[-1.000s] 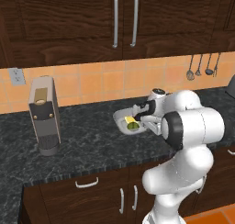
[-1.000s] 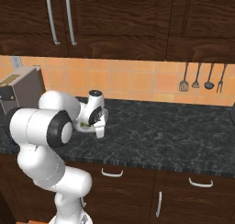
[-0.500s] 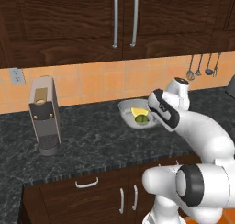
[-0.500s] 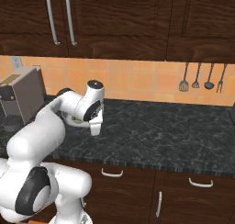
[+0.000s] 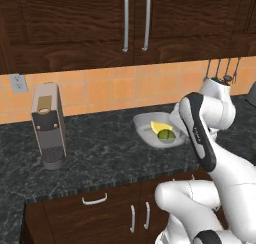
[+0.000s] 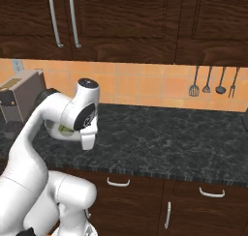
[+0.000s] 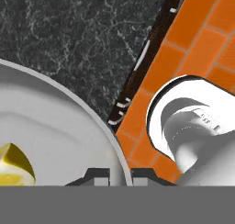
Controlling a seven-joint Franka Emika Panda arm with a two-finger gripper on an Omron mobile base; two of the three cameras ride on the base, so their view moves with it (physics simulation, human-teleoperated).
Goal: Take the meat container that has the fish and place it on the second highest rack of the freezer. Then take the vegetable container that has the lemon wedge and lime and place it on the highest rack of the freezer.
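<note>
The vegetable container (image 5: 146, 127) is a pale grey bowl holding a yellow lemon wedge (image 5: 159, 126) and a green lime (image 5: 166, 134). It hangs just over the dark counter, at the right of the left base view, partly behind my forearm. In the hand view my gripper (image 7: 120, 174) is shut on the vegetable container's rim (image 7: 87, 113), with the lemon wedge (image 7: 16, 165) at lower left. A sliver of the container (image 6: 62, 129) peeks out behind my arm in the right base view. The meat container with the fish and the freezer are out of view.
A grey coffee machine (image 5: 48, 126) stands at the counter's left end. Dark wall cabinets (image 5: 135, 23) hang above, and utensils (image 6: 213, 80) hang on the orange tiled wall at the right. The hand view looks down past the counter edge (image 7: 142, 67) to the orange floor.
My arm has swung round and drawn back toward its base, bringing the vegetable container a little nearer to it. The grip on its rim has stayed shut.
</note>
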